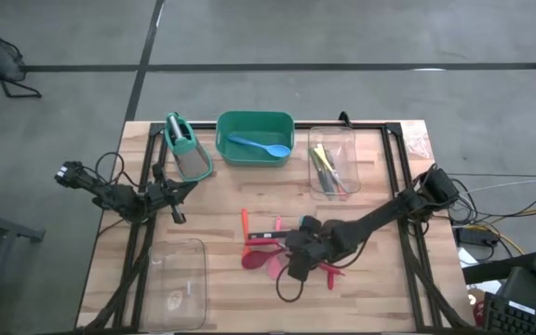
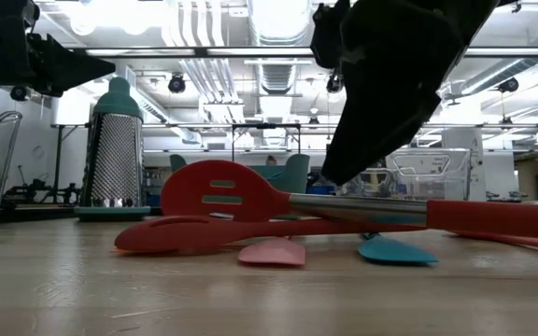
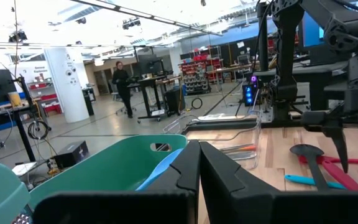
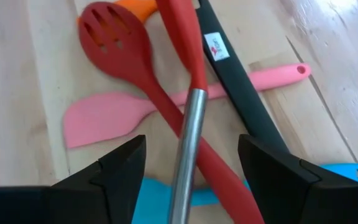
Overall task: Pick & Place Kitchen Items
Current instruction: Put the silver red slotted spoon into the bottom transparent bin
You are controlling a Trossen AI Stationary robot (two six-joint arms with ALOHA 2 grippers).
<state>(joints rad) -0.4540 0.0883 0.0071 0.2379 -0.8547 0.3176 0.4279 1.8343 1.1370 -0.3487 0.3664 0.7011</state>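
Right wrist view shows the steel-shafted red utensil (image 4: 188,124) lying between the spread fingers of the right end effector (image 4: 191,180), untouched, crossing a slotted red spoon (image 4: 120,46), a flat pink spatula (image 4: 104,118) and a matte black handle (image 4: 241,93) on the wooden tabletop (image 4: 17,93). Its arm reaches low over the pile. The left end effector (image 3: 199,180), pressed together, hovers near the green tub (image 3: 104,171).
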